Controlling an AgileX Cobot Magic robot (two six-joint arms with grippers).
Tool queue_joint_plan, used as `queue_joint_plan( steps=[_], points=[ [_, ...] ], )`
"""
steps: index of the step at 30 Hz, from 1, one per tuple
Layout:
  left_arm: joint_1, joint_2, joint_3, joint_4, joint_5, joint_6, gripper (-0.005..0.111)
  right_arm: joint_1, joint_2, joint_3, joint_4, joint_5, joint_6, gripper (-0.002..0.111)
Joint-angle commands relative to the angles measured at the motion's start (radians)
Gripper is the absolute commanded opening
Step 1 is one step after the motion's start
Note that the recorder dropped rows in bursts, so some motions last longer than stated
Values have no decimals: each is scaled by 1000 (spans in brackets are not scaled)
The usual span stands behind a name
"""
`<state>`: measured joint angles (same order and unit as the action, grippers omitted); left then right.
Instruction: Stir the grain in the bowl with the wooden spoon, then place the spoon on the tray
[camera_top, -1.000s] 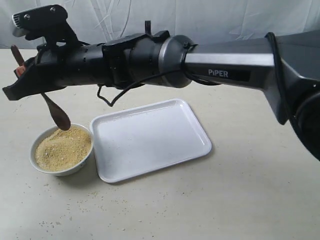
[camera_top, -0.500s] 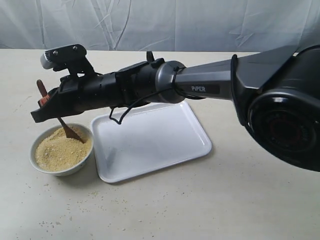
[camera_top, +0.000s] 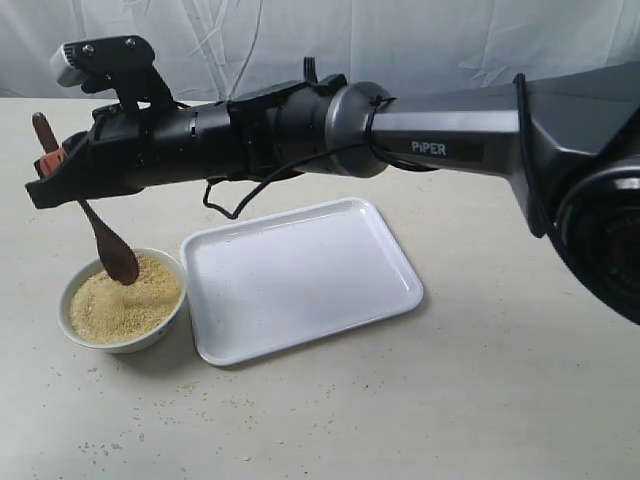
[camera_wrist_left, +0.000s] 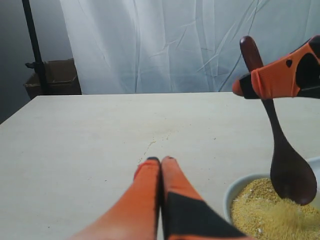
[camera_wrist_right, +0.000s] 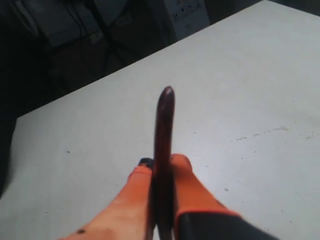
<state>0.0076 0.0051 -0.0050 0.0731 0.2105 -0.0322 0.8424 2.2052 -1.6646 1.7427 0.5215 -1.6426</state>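
Exterior view, far left: right gripper (camera_top: 48, 170) has reached across the middle and is clamped on the upper handle of the wooden spoon (camera_top: 118, 262), with the handle end sticking up above the fingers. The spoon hangs tilted, scoop end down, and its tip dips into the grain (camera_top: 115, 305) near the middle of the bowl (camera_top: 120, 345), toward the back. The bowl sits on the table (camera_top: 480, 380), filled to near the rim, with a few loose grains scattered on the table in front of it. Just beside the bowl on its right is the tray (camera_top: 300, 280), lying flat with nothing on it; bowl and tray are close, and I cannot tell whether they touch. The black arm (camera_top: 450, 145) runs from the right edge over the tray's far side to the gripper. The left gripper does not show in this view. Left wrist view: left gripper (camera_wrist_left: 161, 162) has its orange fingers pressed together with nothing between them, well above bare table and near the bowl; further right, the right gripper's orange pads pinch the spoon handle, and the scoop rests against the grain mound. Right wrist view: the fingers are tight on both sides of the handle, whose end points away from the camera; bowl and tray are out of frame.
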Motion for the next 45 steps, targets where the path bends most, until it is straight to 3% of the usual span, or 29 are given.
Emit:
queue_joint_plan(
  steps=[1,14,20,25,35,45],
  points=[
    [1,-5,5,-2,-5,-1,0,2,-13,2,2,62,1,-1],
    [1,-5,5,-2,-5,-1,0,53,88,2,2,-186,-1,-1],
    [1,-5,5,-2,-5,-1,0,53,6,2,2,-174,-3,-1],
    [1,-5,5,-2,-5,-1,0,53,0,2,2,-376,-23,-1],
    [1,-5,5,-2,-5,-1,0,55,69,2,2,-147,31,-1],
    [1,-5,5,-2,-5,-1,0,55,-18,2,2,-131,31,-1]
  ],
)
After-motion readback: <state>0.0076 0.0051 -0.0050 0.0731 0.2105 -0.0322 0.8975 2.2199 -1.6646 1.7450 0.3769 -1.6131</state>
